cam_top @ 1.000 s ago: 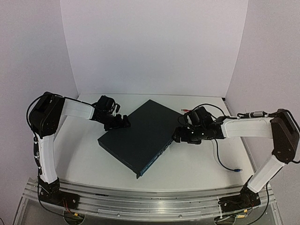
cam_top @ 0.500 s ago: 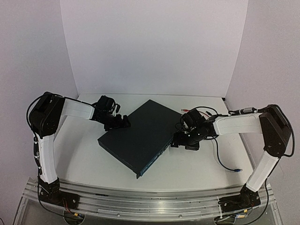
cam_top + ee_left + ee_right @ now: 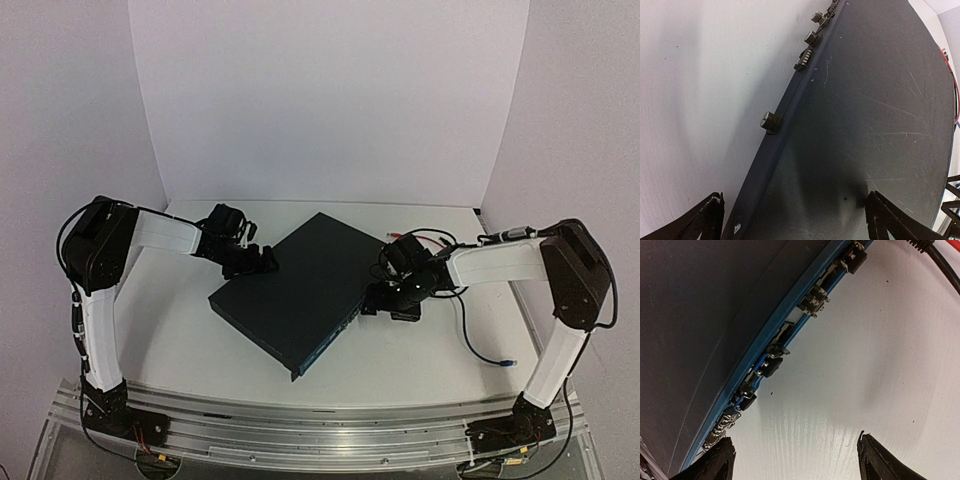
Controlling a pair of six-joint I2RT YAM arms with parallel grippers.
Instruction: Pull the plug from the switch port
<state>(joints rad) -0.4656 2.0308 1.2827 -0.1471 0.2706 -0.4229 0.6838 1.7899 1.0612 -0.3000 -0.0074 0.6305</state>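
Observation:
The switch (image 3: 300, 290) is a flat dark blue-black box lying at an angle mid-table. In the right wrist view its blue socket edge (image 3: 790, 335) runs diagonally, and small black plugs (image 3: 771, 365) stick out of several sockets. No cable shows on them. My right gripper (image 3: 385, 300) is open beside that edge, with its fingertips (image 3: 722, 460) low over the white table. My left gripper (image 3: 262, 262) is open at the switch's far left edge, its fingers (image 3: 890, 220) spread above the dark top (image 3: 865, 125).
A thin blue cable (image 3: 470, 335) loops across the table on the right and ends loose (image 3: 510, 363). Red and black cables (image 3: 410, 236) lie behind the right gripper, and they also show in the right wrist view (image 3: 940, 265). White walls enclose the table.
My right gripper has come down and turned a little, beside the switch's socket edge, and its elbow has swung in. The left arm and the switch have not moved.

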